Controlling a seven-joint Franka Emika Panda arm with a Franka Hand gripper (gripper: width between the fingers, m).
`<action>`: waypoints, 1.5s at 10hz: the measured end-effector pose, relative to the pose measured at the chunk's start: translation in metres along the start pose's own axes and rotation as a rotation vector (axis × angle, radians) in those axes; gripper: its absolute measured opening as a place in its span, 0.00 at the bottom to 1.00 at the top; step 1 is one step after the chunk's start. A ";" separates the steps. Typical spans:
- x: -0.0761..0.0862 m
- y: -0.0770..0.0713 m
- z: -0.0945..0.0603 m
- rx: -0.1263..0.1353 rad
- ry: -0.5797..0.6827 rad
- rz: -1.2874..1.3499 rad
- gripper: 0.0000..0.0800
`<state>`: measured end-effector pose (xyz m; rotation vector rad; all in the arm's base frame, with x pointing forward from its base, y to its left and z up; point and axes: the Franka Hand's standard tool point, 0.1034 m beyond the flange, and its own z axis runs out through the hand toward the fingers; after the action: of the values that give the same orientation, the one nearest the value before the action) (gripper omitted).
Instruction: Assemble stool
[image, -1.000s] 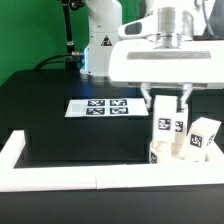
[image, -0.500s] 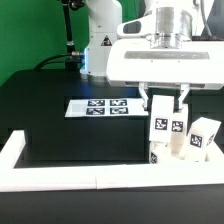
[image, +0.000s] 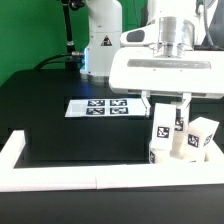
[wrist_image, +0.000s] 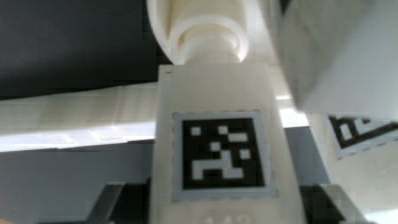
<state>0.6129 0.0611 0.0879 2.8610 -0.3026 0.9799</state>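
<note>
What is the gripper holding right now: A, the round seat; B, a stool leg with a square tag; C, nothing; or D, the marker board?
B: the gripper is shut on a tagged white leg, which fills the wrist view between its fingers.

From where I stand, the pincer (image: 168, 103) shows only its fingertips under the broad white wrist housing (image: 165, 72), and the seat (image: 178, 155) is mostly hidden behind the front rail (image: 100, 178) and the legs standing on it. In the wrist view the tagged leg (wrist_image: 222, 140) fills the picture, blurred and cut off at the edges. A second tag (wrist_image: 365, 133) is cropped at the edge.
</note>
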 end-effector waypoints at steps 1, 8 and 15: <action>0.000 0.000 0.000 -0.001 0.007 -0.002 0.42; 0.000 0.003 0.001 -0.003 0.009 0.001 0.42; -0.003 0.005 0.003 -0.005 -0.011 0.006 0.79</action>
<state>0.6114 0.0562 0.0837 2.8635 -0.3141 0.9631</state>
